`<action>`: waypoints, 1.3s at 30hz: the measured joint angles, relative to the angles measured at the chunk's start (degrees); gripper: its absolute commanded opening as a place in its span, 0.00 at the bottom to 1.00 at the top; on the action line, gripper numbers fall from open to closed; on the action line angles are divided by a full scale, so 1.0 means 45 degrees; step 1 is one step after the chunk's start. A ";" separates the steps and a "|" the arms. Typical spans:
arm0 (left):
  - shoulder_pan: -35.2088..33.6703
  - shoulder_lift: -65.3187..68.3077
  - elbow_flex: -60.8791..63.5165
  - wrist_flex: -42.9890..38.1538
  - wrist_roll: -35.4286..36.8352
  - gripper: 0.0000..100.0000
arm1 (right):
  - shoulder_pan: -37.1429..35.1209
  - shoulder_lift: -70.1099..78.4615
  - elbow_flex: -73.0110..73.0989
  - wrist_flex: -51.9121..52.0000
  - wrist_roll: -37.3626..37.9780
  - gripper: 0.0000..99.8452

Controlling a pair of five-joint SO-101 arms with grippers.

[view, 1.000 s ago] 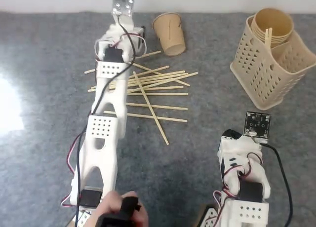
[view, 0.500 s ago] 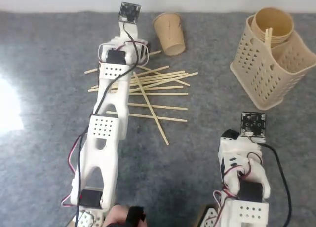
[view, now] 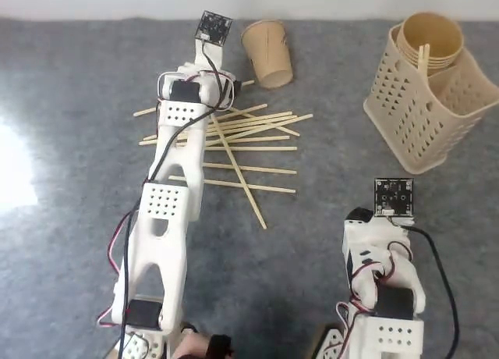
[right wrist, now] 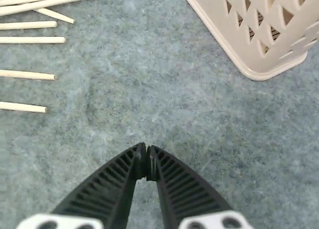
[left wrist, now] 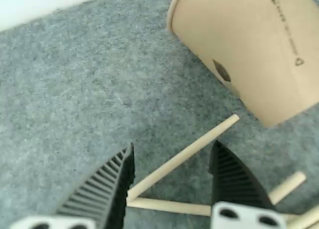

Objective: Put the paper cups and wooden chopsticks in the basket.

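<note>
One paper cup [view: 267, 53] lies on its side at the far edge of the grey carpet. Loose wooden chopsticks [view: 245, 136] are scattered just in front of it. My left arm [view: 175, 164] stretches out over them, and my left gripper [left wrist: 173, 154] hangs open above the carpet, its jaws on either side of one chopstick [left wrist: 184, 157], with the cup [left wrist: 249, 50] close beyond. The beige basket [view: 405, 117] stands at the far right and holds stacked cups [view: 431, 35] and a chopstick [view: 423, 60]. My right gripper [right wrist: 147, 162] is shut and holds nothing, low over bare carpet near the basket [right wrist: 249, 35].
The carpet ends at a white strip [view: 327, 0] along the far side. Several chopstick ends [right wrist: 30, 40] lie off to one side of the right gripper. Bare carpet separates the chopstick pile from the basket.
My left wrist has swung to the right, toward the lying cup. The right wrist has turned slightly left. A hand at the near edge has drawn back.
</note>
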State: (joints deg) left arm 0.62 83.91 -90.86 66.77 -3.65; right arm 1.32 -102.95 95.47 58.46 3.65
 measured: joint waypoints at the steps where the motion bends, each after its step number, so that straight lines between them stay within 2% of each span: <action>1: 0.0000 0.0000 0.0000 0.0000 0.0000 0.23 | 0.0000 0.0000 0.0000 0.0000 0.0000 0.01; 5: 0.0000 0.0000 0.0000 0.0352 -0.0234 0.23 | 0.0000 0.0000 0.0000 0.0000 0.0000 0.01; 13: -0.0039 0.0000 -0.0371 0.2364 -0.2110 0.23 | 0.0000 0.0000 0.0000 0.0000 0.0000 0.01; 26: -0.0195 -0.0098 -0.1016 0.6564 -0.5236 0.23 | 0.0000 0.0000 0.0000 0.0000 0.0000 0.01; 29: -0.0274 -0.0098 -0.1055 0.6838 -0.5861 0.23 | 0.0000 0.0000 0.0000 0.0000 0.0000 0.01; 39: -0.0430 -0.0664 -0.0977 0.7072 -0.6076 0.23 | 0.0000 0.0000 0.0000 0.0000 0.0000 0.01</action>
State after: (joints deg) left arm -1.32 80.92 -95.25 98.59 -30.99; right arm 1.32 -102.95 95.47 58.46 3.65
